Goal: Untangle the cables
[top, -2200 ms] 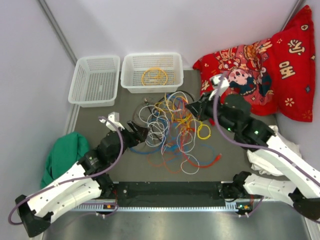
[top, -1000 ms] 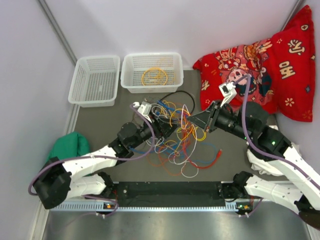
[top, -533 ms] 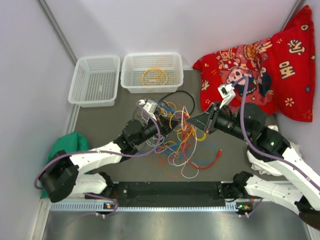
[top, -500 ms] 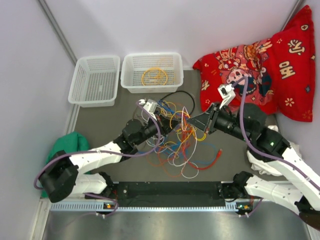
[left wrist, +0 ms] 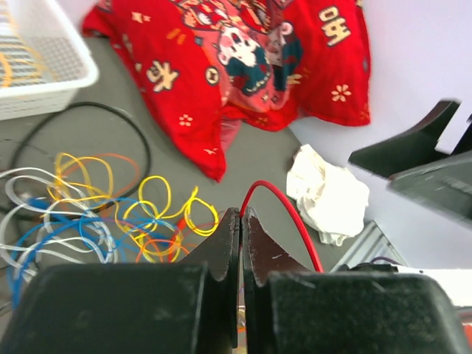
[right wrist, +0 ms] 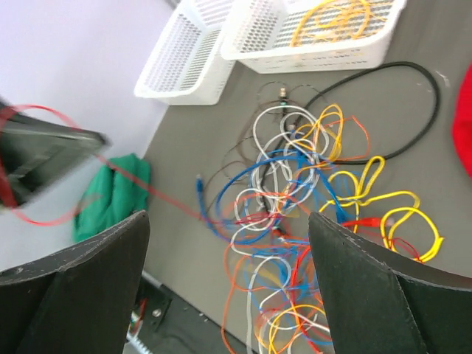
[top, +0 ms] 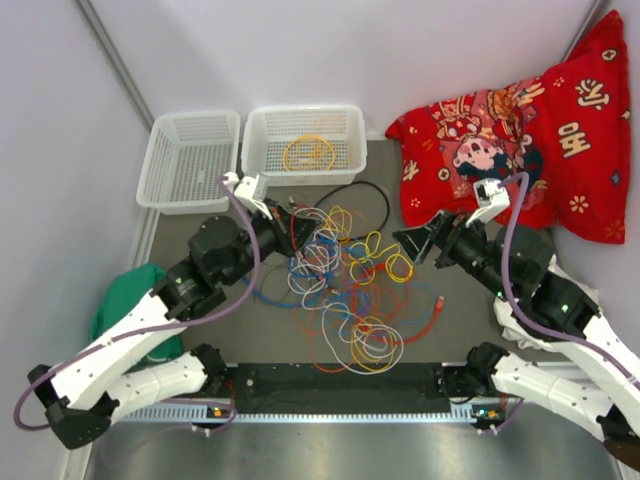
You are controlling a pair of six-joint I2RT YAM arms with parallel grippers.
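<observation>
Cables (top: 345,290) sit in a messy multicolour heap in the middle of the counter (top: 465,330) between the arms — left hand (left wrist: 241,221) pinched tight on a red cable (left wrist: 259,183), right hand (top: 412,243) spread wide with nothing in it.

**A robot test cell in a laboratory**

You are working in a small booth with plain white walls (top: 350,50) closed around a dark grey table top (top: 455,330). Two white robot arms, the left arm (top: 130,345) and the right arm (top: 570,310), are bolted to a black rail (top: 340,380) at its near edge. The things set out look like test props: a white plastic mesh basket (top: 190,203), a second basket like it (top: 300,178), a heap of thin coloured cables (top: 340,270), a red printed cloth (top: 530,130) and a green cloth (top: 125,300).
</observation>
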